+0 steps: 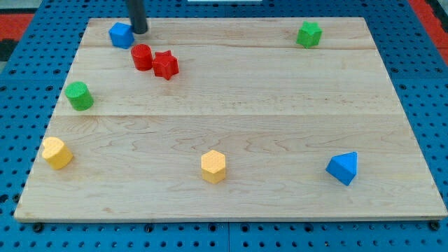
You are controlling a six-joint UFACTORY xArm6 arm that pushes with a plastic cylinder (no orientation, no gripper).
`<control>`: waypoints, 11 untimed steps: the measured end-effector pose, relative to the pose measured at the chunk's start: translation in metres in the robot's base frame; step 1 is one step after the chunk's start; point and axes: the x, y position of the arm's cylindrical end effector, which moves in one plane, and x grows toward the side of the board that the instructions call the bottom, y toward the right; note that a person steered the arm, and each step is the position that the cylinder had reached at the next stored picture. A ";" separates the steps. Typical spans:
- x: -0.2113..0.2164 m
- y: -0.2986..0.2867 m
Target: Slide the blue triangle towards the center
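Wooden board: my tip (no end effector) beside blue cube, far from blue triangle.

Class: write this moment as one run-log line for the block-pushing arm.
tip: view's top left, beside blue cube | blue triangle: view's bottom right, untouched | slide to center: not yet done

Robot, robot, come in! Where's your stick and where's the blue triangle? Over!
My tip at the view's top left, beside the blue block. Blue triangle at bottom right, untouched, far from tip. Nothing between triangle and center.
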 end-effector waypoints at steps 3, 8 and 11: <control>0.186 0.347; 0.334 0.285; 0.208 0.222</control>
